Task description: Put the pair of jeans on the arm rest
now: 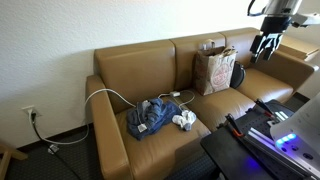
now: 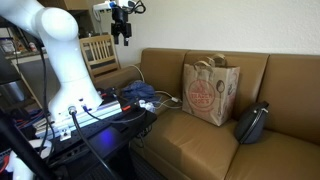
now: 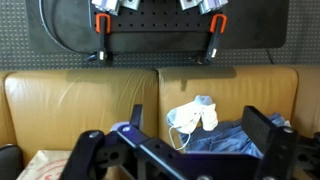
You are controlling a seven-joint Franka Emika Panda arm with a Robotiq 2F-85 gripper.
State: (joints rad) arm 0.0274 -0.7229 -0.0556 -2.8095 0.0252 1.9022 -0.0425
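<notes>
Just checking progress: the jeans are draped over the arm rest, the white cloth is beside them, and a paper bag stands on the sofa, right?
Not quite. The pair of jeans lies bunched on the seat cushion, not over the arm rest, as an exterior view shows. The white cloth is beside them and the paper bag stands on the sofa.

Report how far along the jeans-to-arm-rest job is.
Done: nothing yet. The pair of jeans lies crumpled on the seat cushion beside a white cloth; no denim is on the arm rest. In hand: nothing; the gripper hangs high up, far from them, jaws open and empty. Left: reach down, grasp the jeans, carry them onto the arm rest.
</notes>
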